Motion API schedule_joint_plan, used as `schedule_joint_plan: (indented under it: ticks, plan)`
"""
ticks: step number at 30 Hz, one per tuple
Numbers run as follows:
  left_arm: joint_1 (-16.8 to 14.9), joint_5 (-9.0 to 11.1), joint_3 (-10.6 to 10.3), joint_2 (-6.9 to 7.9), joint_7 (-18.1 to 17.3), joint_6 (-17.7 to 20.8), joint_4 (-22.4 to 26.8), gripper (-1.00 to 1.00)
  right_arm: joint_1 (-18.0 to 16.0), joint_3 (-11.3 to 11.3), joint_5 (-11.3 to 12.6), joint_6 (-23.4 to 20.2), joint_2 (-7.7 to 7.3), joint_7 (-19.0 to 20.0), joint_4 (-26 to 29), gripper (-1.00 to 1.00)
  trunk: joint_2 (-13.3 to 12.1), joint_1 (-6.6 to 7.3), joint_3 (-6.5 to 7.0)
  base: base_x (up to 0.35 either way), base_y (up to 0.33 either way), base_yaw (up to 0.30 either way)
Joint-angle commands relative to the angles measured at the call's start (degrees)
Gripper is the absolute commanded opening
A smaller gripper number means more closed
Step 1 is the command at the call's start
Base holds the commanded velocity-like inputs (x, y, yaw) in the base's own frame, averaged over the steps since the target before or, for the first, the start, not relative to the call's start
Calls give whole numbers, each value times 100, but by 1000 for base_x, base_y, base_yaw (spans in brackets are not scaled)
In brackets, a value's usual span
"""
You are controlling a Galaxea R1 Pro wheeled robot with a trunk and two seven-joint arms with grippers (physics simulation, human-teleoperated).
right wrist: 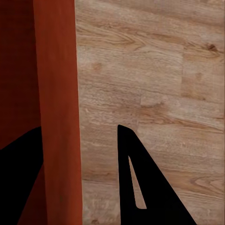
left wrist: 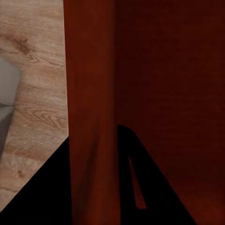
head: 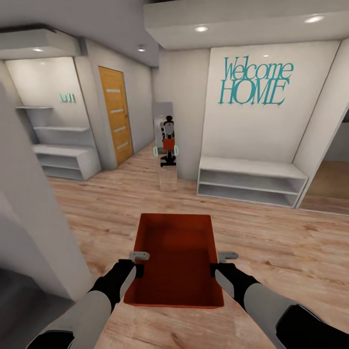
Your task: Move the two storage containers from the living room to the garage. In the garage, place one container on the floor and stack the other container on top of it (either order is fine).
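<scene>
Head view: both arms carry one storage container (head: 174,261) above the wood-plank floor (head: 271,228), the carrying step; next comes finding the garage.

Left wrist view: the left end effector (left wrist: 101,187) straddles and clamps the wall.

Right wrist view: the right end effector (right wrist: 79,183) does likewise.

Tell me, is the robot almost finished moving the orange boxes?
Not nearly. Done: one storage container is picked up. In hand: the left gripper and right gripper each clamp a side wall, carrying it over wood-plank flooring in a hallway with a Welcome HOME sign. Left: reaching the garage, setting it down, then fetching and stacking the other one.
</scene>
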State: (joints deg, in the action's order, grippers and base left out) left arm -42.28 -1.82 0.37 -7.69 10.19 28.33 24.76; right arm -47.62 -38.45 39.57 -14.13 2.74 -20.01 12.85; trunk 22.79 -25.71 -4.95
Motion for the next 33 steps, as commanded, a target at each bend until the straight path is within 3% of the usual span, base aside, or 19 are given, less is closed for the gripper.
schedule_joint_plan:
  ticks: [1, 33]
  plan:
    - [0, 112, -20, -5, 19, 17, -156, -100, -10, 136, -118, 16, -2, -30, 236, -100, 13, -7, -12, 321, 0, 0]
    - [0, 112, -20, -14, 19, 15, -156, -100, -10, 136, -124, 16, -7, -30, 228, -100, 13, -7, -12, 321, 0, 0]
